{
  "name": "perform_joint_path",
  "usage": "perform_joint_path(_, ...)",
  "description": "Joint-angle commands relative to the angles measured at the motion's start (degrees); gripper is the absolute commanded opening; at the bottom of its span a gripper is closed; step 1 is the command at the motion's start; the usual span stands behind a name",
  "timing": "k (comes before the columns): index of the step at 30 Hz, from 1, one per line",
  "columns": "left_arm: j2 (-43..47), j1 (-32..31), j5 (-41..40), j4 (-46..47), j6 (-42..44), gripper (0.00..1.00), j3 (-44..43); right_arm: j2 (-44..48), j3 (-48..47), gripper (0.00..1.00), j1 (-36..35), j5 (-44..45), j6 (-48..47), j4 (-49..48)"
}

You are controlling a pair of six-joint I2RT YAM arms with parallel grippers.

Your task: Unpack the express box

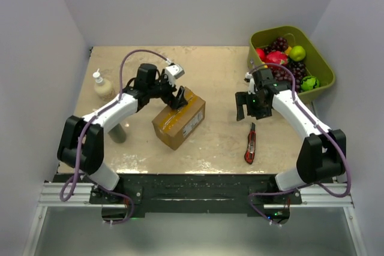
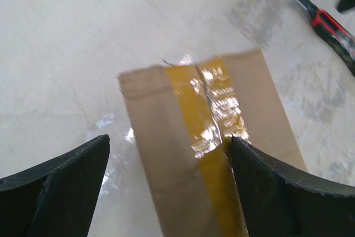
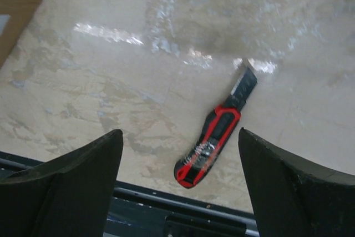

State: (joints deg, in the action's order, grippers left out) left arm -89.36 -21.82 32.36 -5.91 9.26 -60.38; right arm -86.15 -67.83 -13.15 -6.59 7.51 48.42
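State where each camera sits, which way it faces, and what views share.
Top external: above and behind the bases, looking down on the table; left arm and right arm show.
Left wrist: on the left arm, looking down at the taped top of the express box; open left gripper shows.
Right wrist: on the right arm, looking down at the utility knife; open right gripper shows.
Shared: box and knife in all three.

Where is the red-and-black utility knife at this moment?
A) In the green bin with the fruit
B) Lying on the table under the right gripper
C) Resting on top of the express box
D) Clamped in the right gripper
B: the utility knife lies flat on the table, and the right gripper hangs open above it, touching nothing.
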Motion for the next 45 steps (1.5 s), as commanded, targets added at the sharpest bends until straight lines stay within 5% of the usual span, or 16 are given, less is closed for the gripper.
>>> perform_joint_path(1,-6.7,1.6,-6.4,7.1,-4.8,0.93,-7.5,2.8,3.0,0.88,0.5,5.7,5.2,4.3)
perform_joint_path(9,-12.0,2.2,-2.7,6.5,-6.4,0.93,-19.4,-1.9,7.9,0.81,2.1,4.7,6.3,4.0)
perform_joint_path(19,-4.6,2.7,1.2,0.4,-8.8,0.98,-26.9,-6.2,12.3,0.70,2.2,3.6,6.4,4.1)
perform_joint_path(30,-1.1,5.0,1.8,-1.3,-12.2,0.99,-25.9,-7.8,11.1,0.51,1.3,1.9,5.4,3.4)
perform_joint_path(37,0.2,6.1,5.9,2.0,-14.4,0.99,-23.3,-7.1,10.9,0.54,1.2,2.3,6.3,2.4)
perform_joint_path(45,0.7,6.0,7.3,3.6,-15.5,0.98,-21.6,-7.5,12.0,0.40,1.3,0.6,6.1,1.7)
